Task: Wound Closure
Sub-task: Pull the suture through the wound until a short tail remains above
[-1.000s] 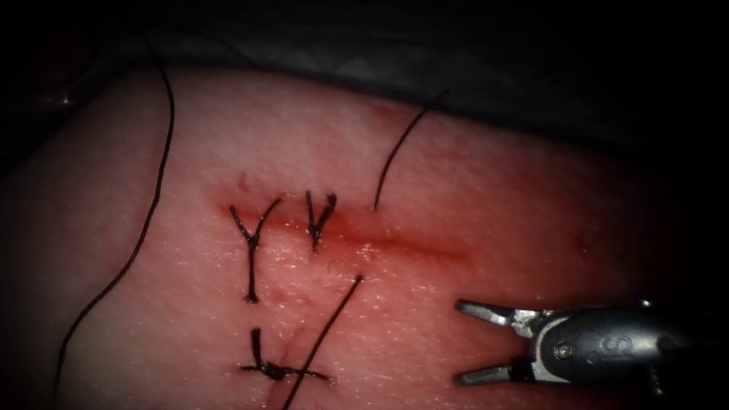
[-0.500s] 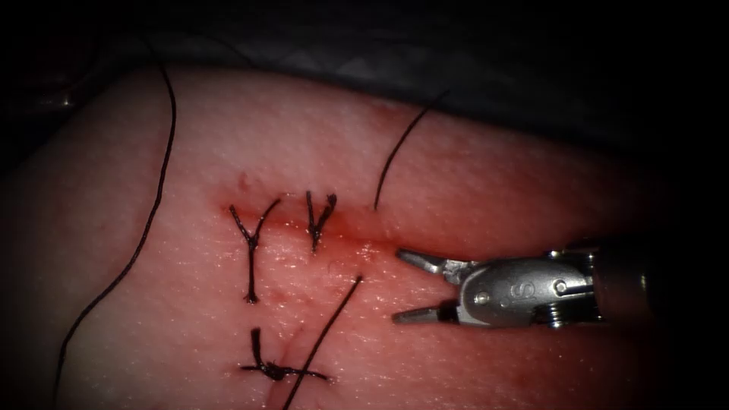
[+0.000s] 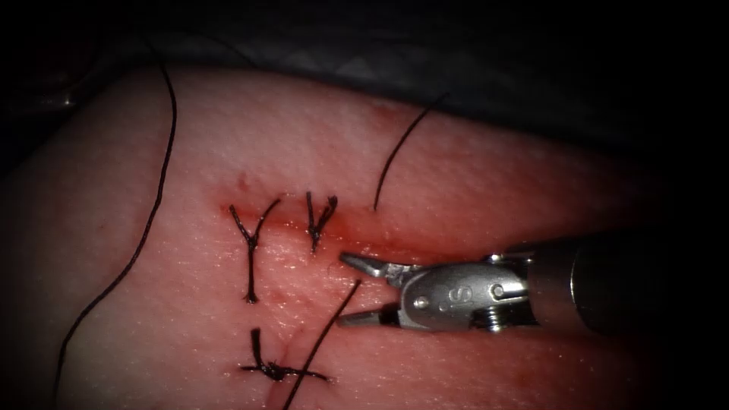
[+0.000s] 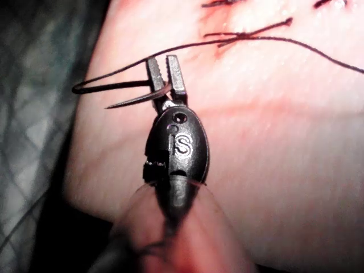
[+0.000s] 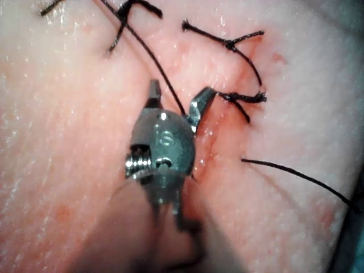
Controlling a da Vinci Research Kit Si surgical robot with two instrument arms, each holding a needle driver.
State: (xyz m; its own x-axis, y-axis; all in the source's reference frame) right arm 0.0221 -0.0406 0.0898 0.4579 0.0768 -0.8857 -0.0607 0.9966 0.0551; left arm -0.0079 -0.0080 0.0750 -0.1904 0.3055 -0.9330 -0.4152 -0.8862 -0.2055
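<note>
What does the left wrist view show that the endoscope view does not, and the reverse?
Left wrist view: the left gripper, shut on the needle, which is out of the tissue; where along its curve, I cannot tell. Endoscope view: the right gripper, open and holding nothing, beside the cut. Both: tissue, thread and tied stitches.

The right tool (image 3: 351, 291) lies low over the tissue (image 3: 471, 182), its shaft coming in from the right and its wrist nearly level. Its jaws are spread wide and hold nothing; the thread (image 3: 323, 342) ends between the two tips. The left tool (image 4: 166, 79) points away along its shaft, jaws closed on the needle (image 4: 128, 99) near its blunt end, off the tissue.
</note>
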